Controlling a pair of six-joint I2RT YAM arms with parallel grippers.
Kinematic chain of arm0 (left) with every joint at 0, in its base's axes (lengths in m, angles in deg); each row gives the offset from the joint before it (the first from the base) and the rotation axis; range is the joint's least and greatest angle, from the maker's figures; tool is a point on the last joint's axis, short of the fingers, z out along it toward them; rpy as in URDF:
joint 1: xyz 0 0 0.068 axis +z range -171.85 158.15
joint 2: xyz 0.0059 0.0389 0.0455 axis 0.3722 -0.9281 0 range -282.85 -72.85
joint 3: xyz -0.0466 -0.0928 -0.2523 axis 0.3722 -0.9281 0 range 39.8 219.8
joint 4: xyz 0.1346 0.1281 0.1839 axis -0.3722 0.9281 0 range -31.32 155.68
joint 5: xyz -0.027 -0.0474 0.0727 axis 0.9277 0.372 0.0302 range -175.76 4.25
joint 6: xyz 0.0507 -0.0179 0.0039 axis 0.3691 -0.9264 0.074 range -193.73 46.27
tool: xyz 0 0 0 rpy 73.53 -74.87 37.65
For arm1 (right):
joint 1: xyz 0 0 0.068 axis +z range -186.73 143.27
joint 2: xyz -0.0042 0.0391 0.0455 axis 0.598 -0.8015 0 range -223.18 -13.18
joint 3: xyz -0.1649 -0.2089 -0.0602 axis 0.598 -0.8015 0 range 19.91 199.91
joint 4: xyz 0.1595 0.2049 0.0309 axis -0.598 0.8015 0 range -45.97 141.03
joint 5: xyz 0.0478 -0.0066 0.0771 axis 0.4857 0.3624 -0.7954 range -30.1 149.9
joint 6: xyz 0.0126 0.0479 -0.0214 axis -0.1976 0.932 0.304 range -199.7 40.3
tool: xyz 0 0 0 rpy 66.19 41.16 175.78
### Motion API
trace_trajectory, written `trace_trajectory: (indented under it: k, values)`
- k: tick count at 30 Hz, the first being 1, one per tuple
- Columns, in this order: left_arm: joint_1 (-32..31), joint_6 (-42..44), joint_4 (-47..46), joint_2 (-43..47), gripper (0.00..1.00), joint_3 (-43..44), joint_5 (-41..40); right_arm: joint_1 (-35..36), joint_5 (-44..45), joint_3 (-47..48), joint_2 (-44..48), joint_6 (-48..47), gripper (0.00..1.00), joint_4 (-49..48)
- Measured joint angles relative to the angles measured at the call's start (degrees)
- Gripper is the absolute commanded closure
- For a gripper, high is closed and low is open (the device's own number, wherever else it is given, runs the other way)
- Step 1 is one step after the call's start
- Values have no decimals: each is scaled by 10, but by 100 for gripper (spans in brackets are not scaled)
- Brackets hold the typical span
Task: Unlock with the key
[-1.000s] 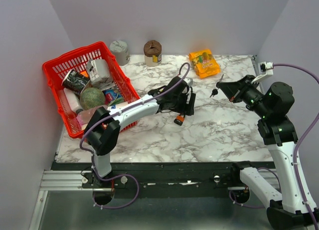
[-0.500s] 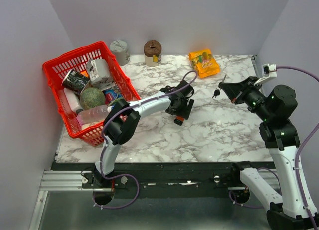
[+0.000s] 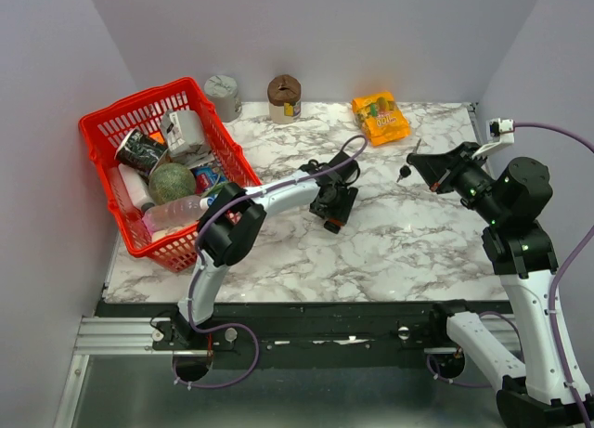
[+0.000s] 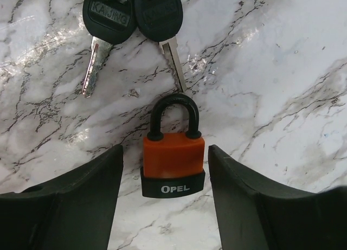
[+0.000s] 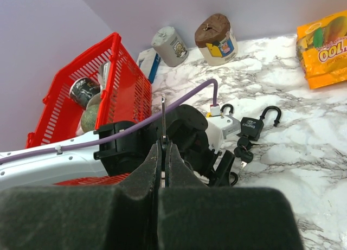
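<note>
Mid-table, left gripper (image 4: 165, 155) straddles the orange, black-shackled padlock (image 4: 173, 160), fingers wide. Right gripper (image 5: 163, 145) pinches a thin silver key (image 5: 163, 115). Next, surely: clamp that padlock.

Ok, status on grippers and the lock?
Left gripper open astride orange padlock, black shackle closed. Right gripper shut on thin silver key, aloft. Black-headed spare keys beside padlock.

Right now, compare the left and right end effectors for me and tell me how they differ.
The left end effector is open, with its fingers on either side of the orange padlock. The right end effector is shut on a key. The left one sits low over the marble table, pointing down, while the right one is held up, looking across it. Both have black fingers.
</note>
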Motion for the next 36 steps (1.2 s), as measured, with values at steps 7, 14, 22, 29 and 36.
trace_trajectory:
  k: [7, 14, 22, 29, 36]
  values:
    - [-9, 16, 30, -26, 37, 40, -12, 0, 0, 0, -5, 0, 99, 0]
    - [-22, 40, 50, -37, 37, 57, -32, 0, 0, 0, -11, 0, 99, -1]
    - [-29, 53, 60, -37, 73, 52, -37, 0, 0, 0, -14, 1, 99, -1]
    - [-18, 46, 55, -31, 100, 50, -4, 0, 6, 3, -14, -4, 99, 8]
    - [10, -40, 59, -20, 100, 49, 96, 0, 13, 47, -21, -40, 99, 54]
